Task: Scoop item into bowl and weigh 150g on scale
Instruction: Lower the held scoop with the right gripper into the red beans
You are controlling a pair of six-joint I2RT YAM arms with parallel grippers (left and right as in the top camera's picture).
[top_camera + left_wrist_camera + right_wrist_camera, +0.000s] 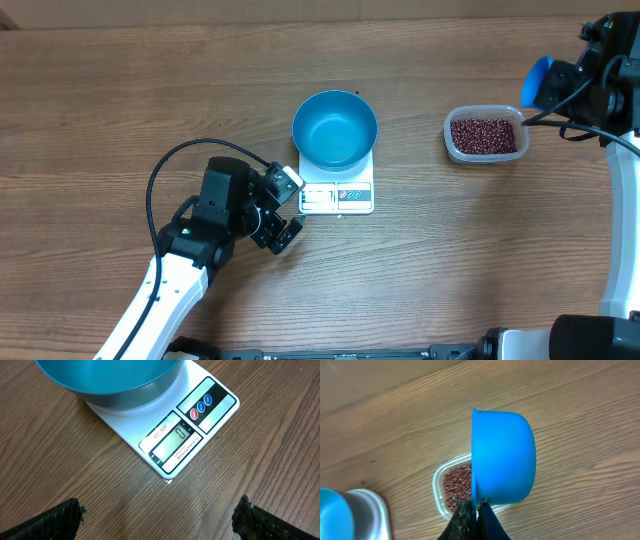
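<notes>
Left arm (215, 215) low over the worktop (110, 90), just left of the scale's front corner. Left jaws are spread wide and grasp nothing. The dark fingertips (60, 519) sit at the two bottom corners of the wrist view with bare wood between them. The wrist camera looks straight at the display, so this arm is probably parked there as the reader of the weight and is out of the pouring path.

Scale (337, 197) flat and square to the front edge, with its panel and buttons facing the arm. The digits are too blurred to read.

Bowl (334, 130) centred on the scale's platform. It overhangs the back but leaves the display uncovered. No beans in it, so weighing has not begun.

Tub (486, 158) well to the right of the scale, open-topped. All the beans (484, 134) lie in it, a level maroon layer.

Scoop (538, 82) up in the air just beyond the tub's far right corner. Right jaws are clenched on it at its rim. It is tipped on its side with the mouth turned toward the tub (440, 485). No beans show in it. It looks poised for a first dip, with the mouth leading downward.
</notes>
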